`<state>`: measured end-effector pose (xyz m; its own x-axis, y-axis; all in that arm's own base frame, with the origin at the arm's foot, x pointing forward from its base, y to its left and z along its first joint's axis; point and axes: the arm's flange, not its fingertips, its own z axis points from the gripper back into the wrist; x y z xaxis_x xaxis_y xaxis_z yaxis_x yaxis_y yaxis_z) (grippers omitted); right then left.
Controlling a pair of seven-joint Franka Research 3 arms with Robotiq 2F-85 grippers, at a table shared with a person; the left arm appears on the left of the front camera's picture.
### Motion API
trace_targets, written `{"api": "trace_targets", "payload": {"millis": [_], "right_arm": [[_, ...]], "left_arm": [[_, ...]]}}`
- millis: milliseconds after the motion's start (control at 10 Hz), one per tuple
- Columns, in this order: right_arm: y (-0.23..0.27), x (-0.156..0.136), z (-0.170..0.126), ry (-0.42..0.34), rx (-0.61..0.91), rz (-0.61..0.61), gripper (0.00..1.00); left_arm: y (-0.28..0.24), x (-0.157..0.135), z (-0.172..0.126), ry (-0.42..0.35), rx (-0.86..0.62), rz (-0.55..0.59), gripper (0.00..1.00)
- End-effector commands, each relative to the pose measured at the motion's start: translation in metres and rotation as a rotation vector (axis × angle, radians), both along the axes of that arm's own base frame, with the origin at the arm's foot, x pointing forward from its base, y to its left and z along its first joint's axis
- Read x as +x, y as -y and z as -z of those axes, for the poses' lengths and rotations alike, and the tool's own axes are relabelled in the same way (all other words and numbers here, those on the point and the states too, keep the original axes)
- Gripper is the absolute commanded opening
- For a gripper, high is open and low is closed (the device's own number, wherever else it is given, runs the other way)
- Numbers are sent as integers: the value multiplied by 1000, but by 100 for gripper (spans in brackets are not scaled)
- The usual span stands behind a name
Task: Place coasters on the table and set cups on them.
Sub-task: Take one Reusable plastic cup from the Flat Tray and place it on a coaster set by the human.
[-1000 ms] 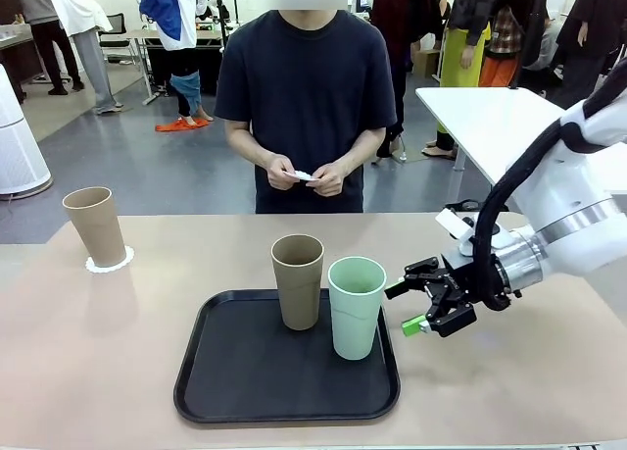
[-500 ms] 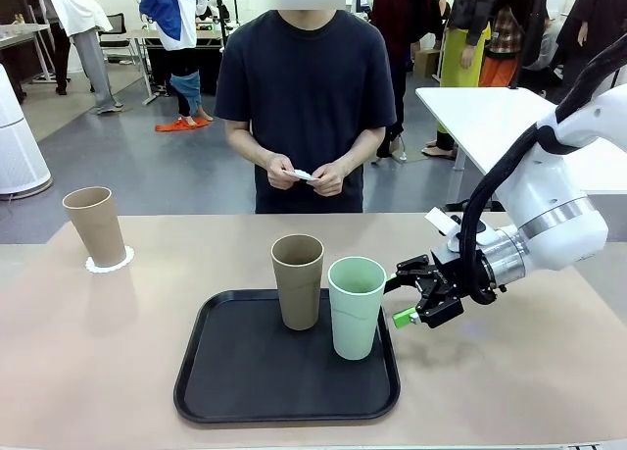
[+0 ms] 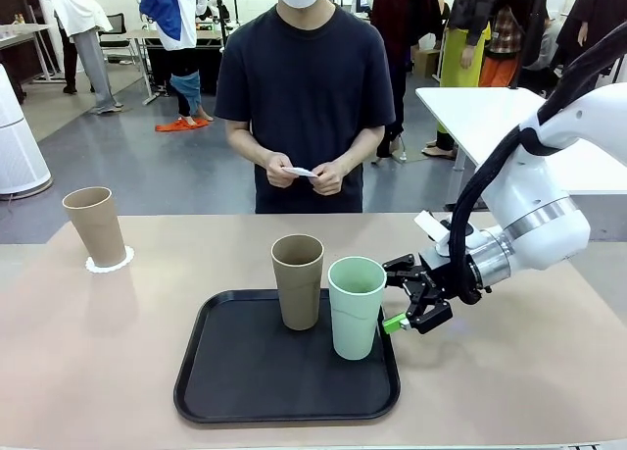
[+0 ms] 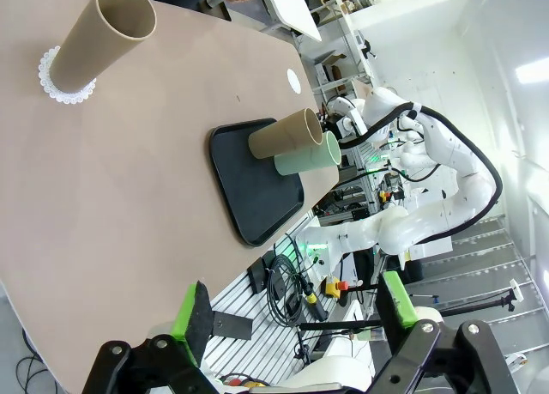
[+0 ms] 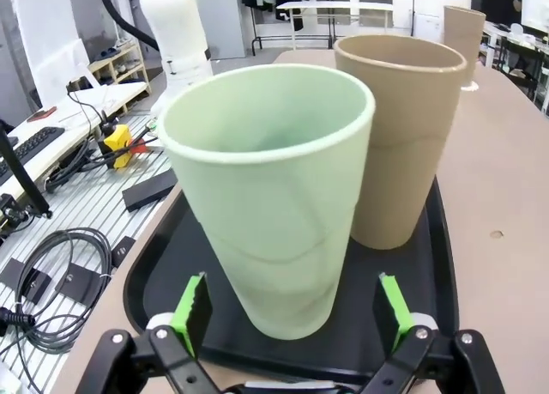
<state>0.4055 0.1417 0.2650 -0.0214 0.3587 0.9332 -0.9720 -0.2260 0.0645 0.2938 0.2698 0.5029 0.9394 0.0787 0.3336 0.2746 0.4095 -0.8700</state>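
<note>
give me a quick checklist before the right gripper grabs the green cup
1. Right gripper open: ok.
2. Green cup lined up between its pads: ok.
3. Green cup upright on the tray: ok.
4. Room for a finger beside the near brown cup: cannot tell, the two stand very close.
5. Bare coaster waiting on the table: ok, a white one lies beyond the tray.

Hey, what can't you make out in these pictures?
Front view: the white item in the person's hands is too small to identify.
Front view: the tan cup covers most of the coaster beneath it.
Left wrist view: the bottom edge cuts off the left pincer below its fingers.
Right wrist view: the mint cup hides part of the tray.
</note>
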Motion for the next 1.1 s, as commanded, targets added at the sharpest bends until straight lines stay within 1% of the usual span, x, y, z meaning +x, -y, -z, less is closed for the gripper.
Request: {"api": "trace_targets", "payload": {"millis": [0,400,1000], "right_arm": [[-6,6,6,25,31,-15,100],[-9,8,7,24,44,-22,100],[-32,8,6,25,68,-82,100]], "left_arm": [[0,0,-4,-3,-13,-9,100],[0,0,-4,-3,-13,-9,100],[0,0,-4,-3,-13,-9,100]]}}
